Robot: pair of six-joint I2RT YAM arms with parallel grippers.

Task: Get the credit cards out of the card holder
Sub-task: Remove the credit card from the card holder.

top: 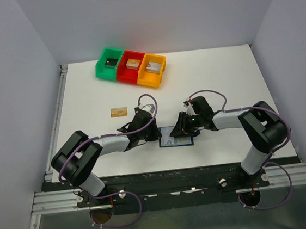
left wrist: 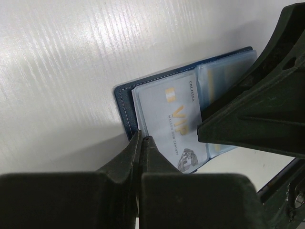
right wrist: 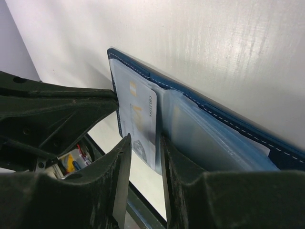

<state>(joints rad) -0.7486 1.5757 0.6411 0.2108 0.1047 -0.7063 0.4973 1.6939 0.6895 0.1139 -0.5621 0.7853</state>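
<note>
The top camera stood above and behind the arm bases and looked down on the whole table [top: 220, 80] from far away. Each wrist camera looked along its own fingers from very near: the one on the left gripper [left wrist: 142, 138] faced the right gripper [right wrist: 145, 143], and the other faced back. All three views shared the card holder [top: 176, 140] near the table's near edge.

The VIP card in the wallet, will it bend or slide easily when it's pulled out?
The VIP card lies flat with straight edges, so probably stiff though thin. Its glossy face in a clear pocket of the card holder suggests it may slip from the left gripper, shut by its corner. The slim holder would likely drag along unless pinned.
</note>
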